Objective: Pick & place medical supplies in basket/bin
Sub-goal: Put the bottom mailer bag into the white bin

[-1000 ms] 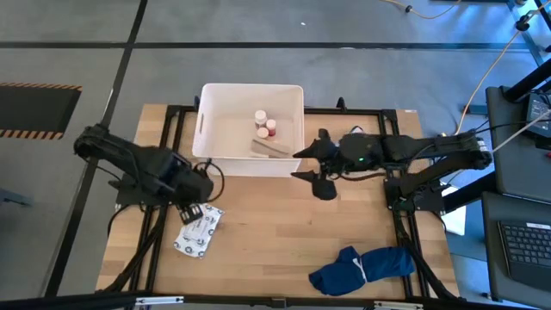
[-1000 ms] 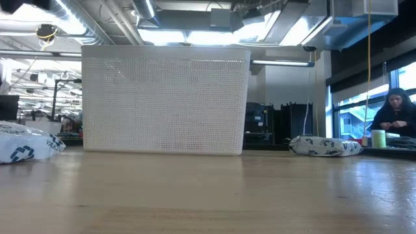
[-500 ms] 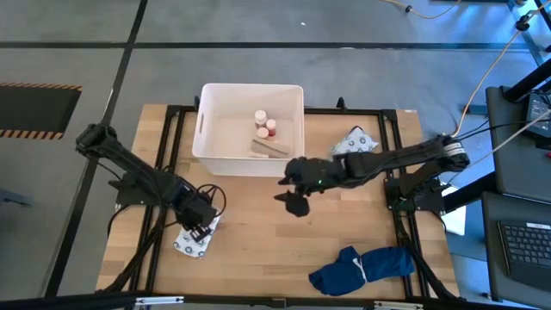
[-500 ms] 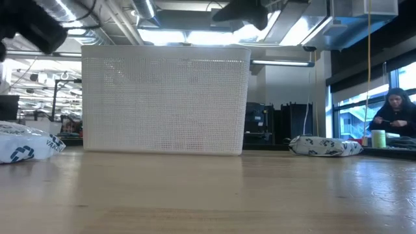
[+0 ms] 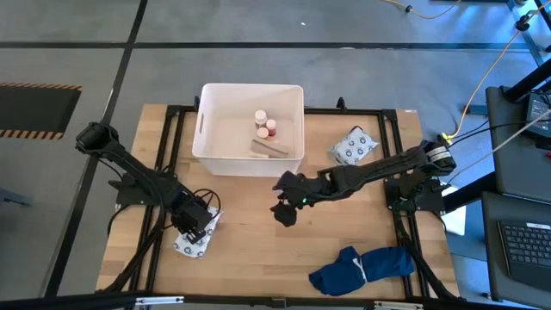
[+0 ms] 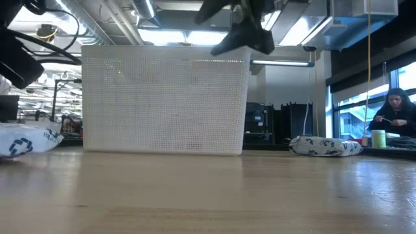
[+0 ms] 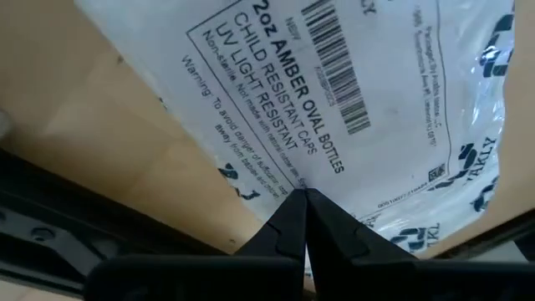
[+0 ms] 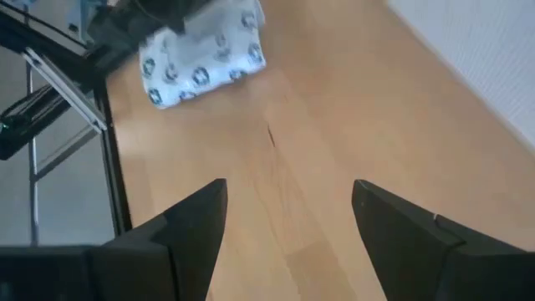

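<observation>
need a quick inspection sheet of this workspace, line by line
surface: wooden table in a black frame, bare in the middle
job's things: white tub at the far edge holds two small bottles and a flat tan item; one printed packet lies right of the tub, another packet lies near the left front
clutter: blue cloth bundle at the front right
grippers: left pincer shut, tips pressed on the left packet; right pincer open and empty, above the table in front of the tub
cables: black loop at the left arm; yellow cable on the floor at right
surroundings: grey floor; keyboard at right; a person seated far off
</observation>
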`<state>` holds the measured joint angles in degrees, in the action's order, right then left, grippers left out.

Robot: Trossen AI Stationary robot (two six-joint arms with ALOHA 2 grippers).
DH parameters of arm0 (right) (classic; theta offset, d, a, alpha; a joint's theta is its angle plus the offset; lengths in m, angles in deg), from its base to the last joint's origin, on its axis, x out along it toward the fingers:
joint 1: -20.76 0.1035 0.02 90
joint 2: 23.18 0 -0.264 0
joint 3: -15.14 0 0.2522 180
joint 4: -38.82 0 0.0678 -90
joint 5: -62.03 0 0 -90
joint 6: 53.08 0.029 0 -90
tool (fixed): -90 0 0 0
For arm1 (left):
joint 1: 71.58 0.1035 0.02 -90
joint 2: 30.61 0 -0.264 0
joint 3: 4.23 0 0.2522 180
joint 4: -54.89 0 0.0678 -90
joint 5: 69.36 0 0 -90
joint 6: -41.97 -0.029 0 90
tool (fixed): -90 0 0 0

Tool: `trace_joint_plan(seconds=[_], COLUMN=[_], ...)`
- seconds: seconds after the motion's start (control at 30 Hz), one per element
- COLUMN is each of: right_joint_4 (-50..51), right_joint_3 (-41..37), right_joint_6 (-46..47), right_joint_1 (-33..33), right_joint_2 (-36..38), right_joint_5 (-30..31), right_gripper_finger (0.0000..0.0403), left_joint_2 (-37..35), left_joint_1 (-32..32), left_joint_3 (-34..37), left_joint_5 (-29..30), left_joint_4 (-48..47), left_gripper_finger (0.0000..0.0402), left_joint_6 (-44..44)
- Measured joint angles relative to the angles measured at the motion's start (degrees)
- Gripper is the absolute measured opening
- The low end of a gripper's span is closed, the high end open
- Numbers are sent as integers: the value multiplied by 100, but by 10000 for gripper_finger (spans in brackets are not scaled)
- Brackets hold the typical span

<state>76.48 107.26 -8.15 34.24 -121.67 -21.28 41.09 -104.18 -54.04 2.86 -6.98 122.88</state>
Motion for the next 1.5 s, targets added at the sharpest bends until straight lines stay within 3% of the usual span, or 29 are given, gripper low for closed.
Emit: trace_joint_plan(seconds=[0.2, 0.53, 0.73, 0.9, 1.07, 1.3, 1.5], right_joint_4=[-249, -2062, -2725, -3704, -4336, -4205, -4216], right_joint_3=[0, 2, 6, 7, 7, 11, 11], right_joint_6=[534, 1029, 1187, 1936, 2666, 2498, 2355], right_joint_1=[69, -17, -183, -153, -91, -91, -197], right_joint_2=[-487, -1511, -1874, -2394, -2890, -3013, -3017], right_joint_5=[-257, -1284, -1378, -1393, -1227, -669, -1023], right_gripper_finger=[259, 259, 259, 259, 259, 259, 259], left_joint_2=[-2, 22, 20, 39, 146, 609, 772], left_joint_1=[41, 319, 267, 221, 274, 296, 379], left_joint_3=[165, 193, 196, 213, 205, 161, 159], left_joint_5=[-83, 92, 116, 319, 636, 295, 127], left_joint_4=[172, 782, 907, 1767, 2107, 2252, 2504], left_gripper_finger=[2, 1, 2, 1, 2, 3, 3], left_joint_6=[-148, -533, -410, -727, -1613, -3690, -4658])
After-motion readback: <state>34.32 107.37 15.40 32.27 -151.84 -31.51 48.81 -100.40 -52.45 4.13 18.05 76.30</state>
